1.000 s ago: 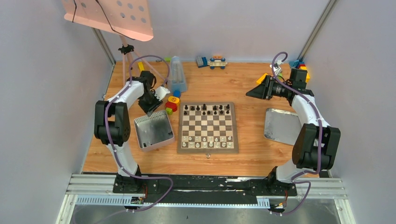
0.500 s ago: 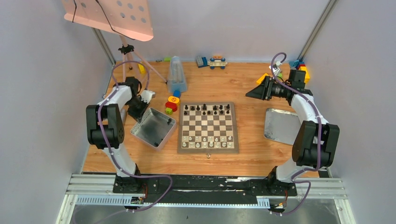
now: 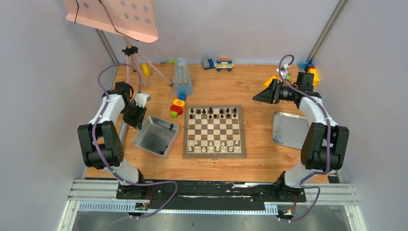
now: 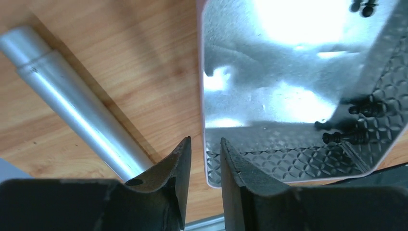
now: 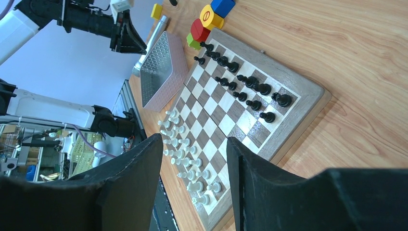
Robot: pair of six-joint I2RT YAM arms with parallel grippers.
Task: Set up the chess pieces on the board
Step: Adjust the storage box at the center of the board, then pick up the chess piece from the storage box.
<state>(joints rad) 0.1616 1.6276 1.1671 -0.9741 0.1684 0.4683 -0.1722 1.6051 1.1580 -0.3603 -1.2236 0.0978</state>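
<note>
The board (image 3: pixel 214 153) lies mid-table, with black chess pieces (image 3: pixel 213 112) along its far rows and white ones (image 3: pixel 214 143) along its near rows. One small piece (image 3: pixel 215 160) lies just off its front edge. Black pieces (image 4: pixel 358 138) also lie inside the grey metal tray (image 3: pixel 150 138) left of the board. My left gripper (image 3: pixel 136 115) hangs at that tray's far left corner. Its jaws (image 4: pixel 205 140) stand narrowly open, in line with the tray rim (image 4: pixel 204 115). My right gripper (image 3: pixel 262 95) hovers open and empty behind the board's right side. The right wrist view looks along the board (image 5: pixel 308 91).
A metal stand leg (image 4: pixel 72 106) runs along the table just left of my left fingers. Coloured blocks (image 3: pixel 177 108) sit by the board's far left corner, a clear bottle (image 3: pixel 182 77) behind them. A flat metal tray (image 3: pixel 288 129) lies right of the board, with toy blocks (image 3: pixel 310 72) at the back right.
My left arm has swung left and towards the near side, turning the tray's far corner leftward with it. Its jaws have narrowed slightly at the rim. The right arm has barely moved.
</note>
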